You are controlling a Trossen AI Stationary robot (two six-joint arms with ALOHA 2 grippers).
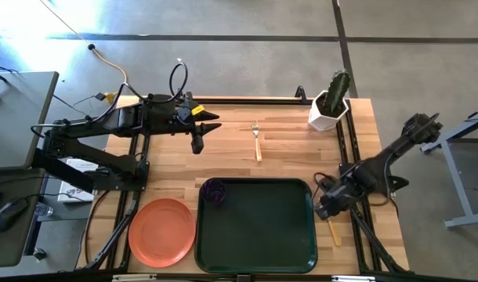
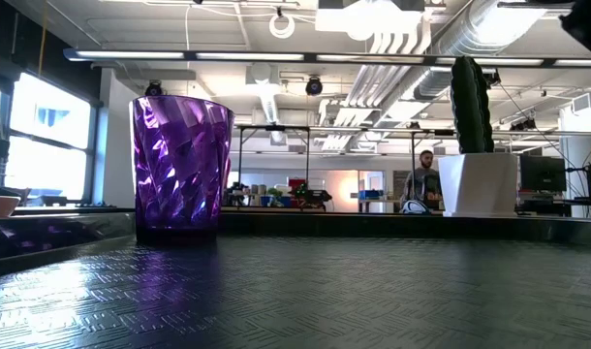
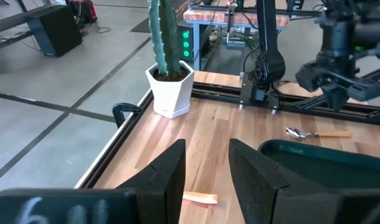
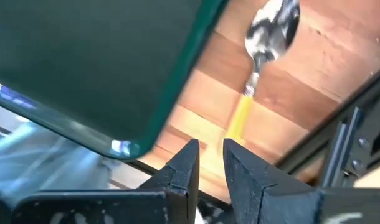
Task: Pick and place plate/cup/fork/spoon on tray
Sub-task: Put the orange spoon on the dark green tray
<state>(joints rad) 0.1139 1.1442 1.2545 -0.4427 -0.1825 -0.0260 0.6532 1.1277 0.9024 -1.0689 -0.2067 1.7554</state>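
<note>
Plate (image 1: 162, 231) lies on bare wood left of the tray (image 1: 258, 247), whose only load is the cup (image 1: 214, 191) in its far-left corner. Left gripper (image 1: 198, 135), fingers apart, hovers left of the fork (image 1: 256, 141). Right gripper (image 1: 324, 205), fingers narrowly apart, hangs over the spoon (image 1: 334, 229) beside the tray's right edge.

wooden table (image 1: 286, 153), carrying green tray (image 1: 258, 231), orange plate (image 1: 162, 232), fork (image 1: 256, 141), spoon (image 1: 334, 229), potted cactus (image 1: 331, 103)

The right gripper (image 1: 327, 205) hangs low just beside the right edge of the tray (image 1: 258, 258), fingers (image 4: 184, 171) parted by a narrow gap. The left gripper (image 1: 204, 131) waits well beyond the tray's far left corner, fingers (image 3: 167, 177) apart
</note>
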